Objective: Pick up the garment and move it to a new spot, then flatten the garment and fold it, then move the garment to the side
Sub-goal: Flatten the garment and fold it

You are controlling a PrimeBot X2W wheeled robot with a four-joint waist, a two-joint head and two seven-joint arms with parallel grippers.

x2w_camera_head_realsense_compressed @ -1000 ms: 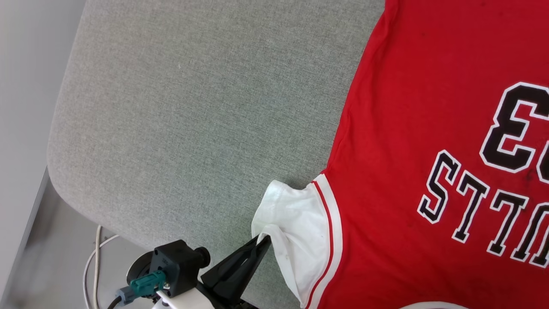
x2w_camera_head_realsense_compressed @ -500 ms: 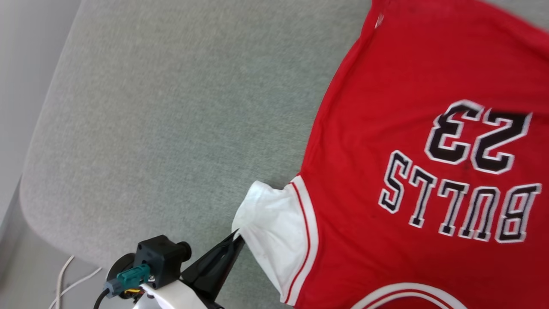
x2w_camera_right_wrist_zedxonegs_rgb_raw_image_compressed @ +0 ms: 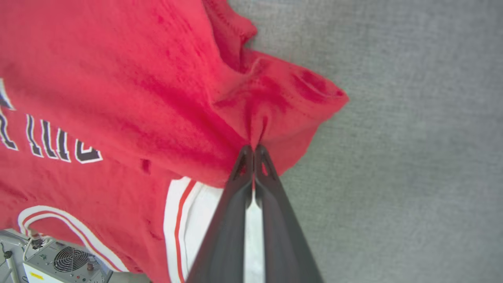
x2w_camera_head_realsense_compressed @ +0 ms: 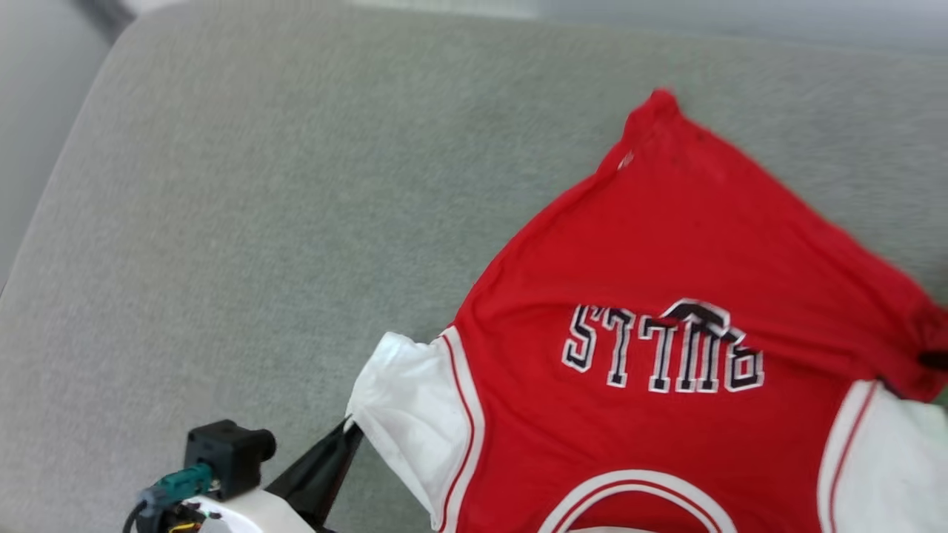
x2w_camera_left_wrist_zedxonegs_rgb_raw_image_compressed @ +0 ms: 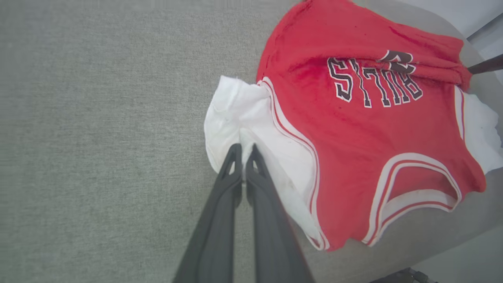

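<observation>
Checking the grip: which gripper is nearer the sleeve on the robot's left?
Left gripper: pinching that sleeve. Right gripper pinches red fabric across the shirt.

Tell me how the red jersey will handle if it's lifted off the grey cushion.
Probably floppy: the jersey bunches into folds where the right gripper pinches it, so it should sag between grips. Likely light: the left gripper holds it by a thin pinch of white sleeve. On the textured cushion it may drag and wrinkle rather than slide.
</observation>
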